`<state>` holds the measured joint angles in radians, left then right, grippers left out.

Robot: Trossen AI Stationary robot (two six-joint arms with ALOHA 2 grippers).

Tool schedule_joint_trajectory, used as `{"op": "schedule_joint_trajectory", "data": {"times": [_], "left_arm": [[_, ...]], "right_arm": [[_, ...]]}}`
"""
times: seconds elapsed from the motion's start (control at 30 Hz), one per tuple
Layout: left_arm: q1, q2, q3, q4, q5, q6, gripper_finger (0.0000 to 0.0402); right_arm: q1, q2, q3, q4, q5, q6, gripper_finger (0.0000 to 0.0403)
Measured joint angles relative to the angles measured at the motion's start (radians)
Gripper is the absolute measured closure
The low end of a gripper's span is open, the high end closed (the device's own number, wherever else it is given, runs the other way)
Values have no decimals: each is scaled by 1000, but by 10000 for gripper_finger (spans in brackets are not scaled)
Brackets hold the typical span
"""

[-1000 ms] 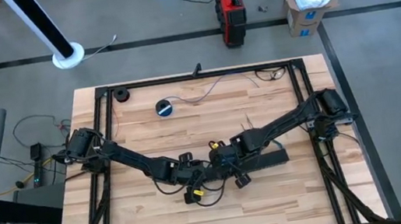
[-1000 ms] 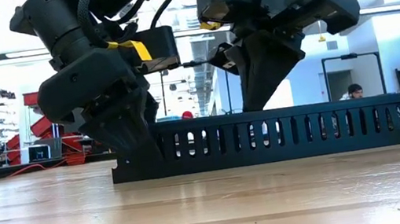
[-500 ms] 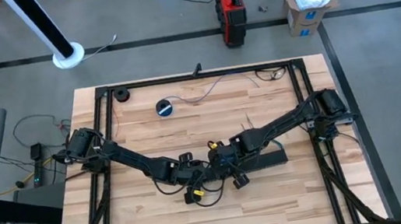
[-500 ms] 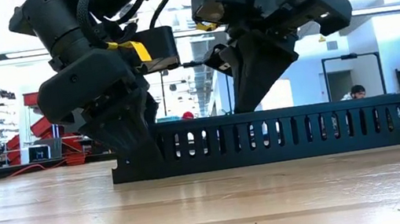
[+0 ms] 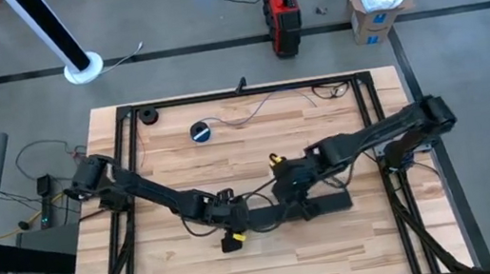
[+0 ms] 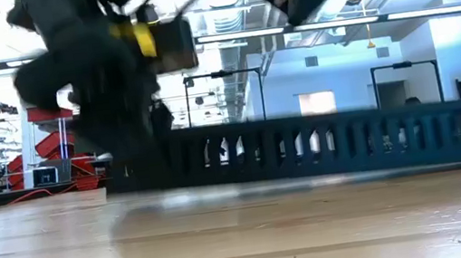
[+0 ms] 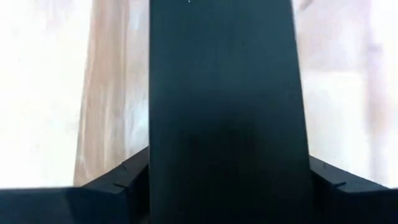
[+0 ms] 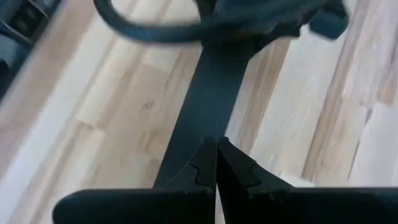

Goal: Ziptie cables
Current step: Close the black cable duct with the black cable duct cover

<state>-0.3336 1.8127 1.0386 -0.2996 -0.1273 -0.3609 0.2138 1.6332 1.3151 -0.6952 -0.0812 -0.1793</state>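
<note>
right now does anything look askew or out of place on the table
No: the black slotted strip lies roughly straight across the table, and the left gripper clamps its end while the cables lie untouched at the table's far edge. The right gripper hangs shut above it.

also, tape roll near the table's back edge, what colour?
Blue and black tape roll; high view shows it best.

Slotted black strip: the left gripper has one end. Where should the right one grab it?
Probably the slotted strip near its free end, away from the left gripper, coming from above with the fingers across its narrow width. It is long and low, so only its side walls offer a pinch. The right gripper is shut above it.
</note>
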Motion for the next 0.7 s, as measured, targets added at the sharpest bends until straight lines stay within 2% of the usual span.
{"op": "schedule_joint_trajectory", "data": {"times": [0.13, 0.3, 0.4, 0.5, 0.7], "left_arm": [[15, -90, 4, 26, 3, 1, 149], [46, -176, -4, 91, -28, 17, 136], [65, -177, -29, 124, -30, 23, 135], [78, -154, -66, 162, 29, 5, 134], [78, -158, -158, 235, 45, -16, 134]], "right_arm": [[9, -65, 0, -26, -4, 50, 390], [31, -164, 1, -18, -5, 78, 342], [34, -211, -14, 8, -4, 100, 314], [22, -241, -37, -3, -1, 155, 294], [35, -281, -75, -5, -1, 230, 273]]}}
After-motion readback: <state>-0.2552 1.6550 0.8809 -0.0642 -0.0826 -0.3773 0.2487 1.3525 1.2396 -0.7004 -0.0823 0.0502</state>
